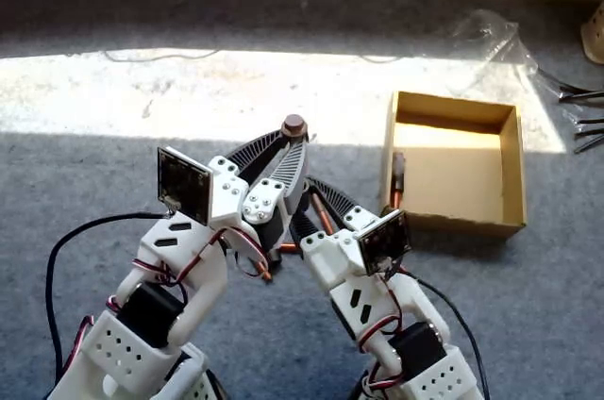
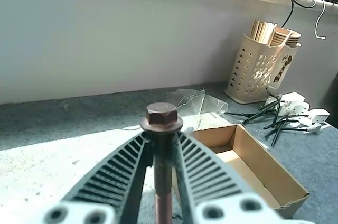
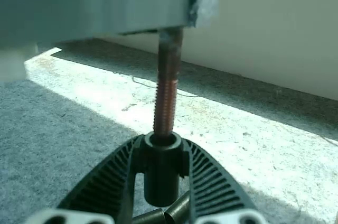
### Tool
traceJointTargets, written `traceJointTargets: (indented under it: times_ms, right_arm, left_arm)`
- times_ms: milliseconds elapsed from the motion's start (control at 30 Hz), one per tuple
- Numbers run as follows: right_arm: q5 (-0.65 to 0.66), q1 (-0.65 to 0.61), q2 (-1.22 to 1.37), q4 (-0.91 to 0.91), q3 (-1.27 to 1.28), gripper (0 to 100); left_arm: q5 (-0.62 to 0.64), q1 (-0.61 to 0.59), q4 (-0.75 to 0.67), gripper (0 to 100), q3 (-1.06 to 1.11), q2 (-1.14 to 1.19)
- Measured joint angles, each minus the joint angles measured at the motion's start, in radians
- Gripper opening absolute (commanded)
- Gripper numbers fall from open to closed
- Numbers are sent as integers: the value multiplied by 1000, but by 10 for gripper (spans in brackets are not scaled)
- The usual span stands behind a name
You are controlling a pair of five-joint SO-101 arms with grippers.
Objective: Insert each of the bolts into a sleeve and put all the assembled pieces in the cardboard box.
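Insertion is under way: one bolt [image 2: 161,121], clamped upright in the left tool [image 2: 163,135], is entered by its tip into one sleeve [image 3: 161,174] gripped by the right tool [image 3: 161,147], above the bench [image 1: 142,89] near the cardboard box [image 1: 511,169]. One piece [image 1: 397,178] is seen inside the box; two loose sleeves [image 3: 158,216] are left.

Bolt [image 2: 161,118] coppery metal, threaded shank; sleeve [image 3: 161,174] dark, matt; cardboard box [image 1: 453,220] plain brown; table cover [image 1: 94,183] grey fuzzy cloth.
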Motion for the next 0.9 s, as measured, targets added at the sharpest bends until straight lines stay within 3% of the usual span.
traceJointTargets:
  times_ms: [233, 900]
  right_arm:
    - [0, 0, 0, 0, 0, 3]
    - [0, 0, 0, 0, 0, 3]
  left_arm:
    - [0, 58, 0, 7, 0, 0]
    - [-9, 28, 0, 7, 0, 0]
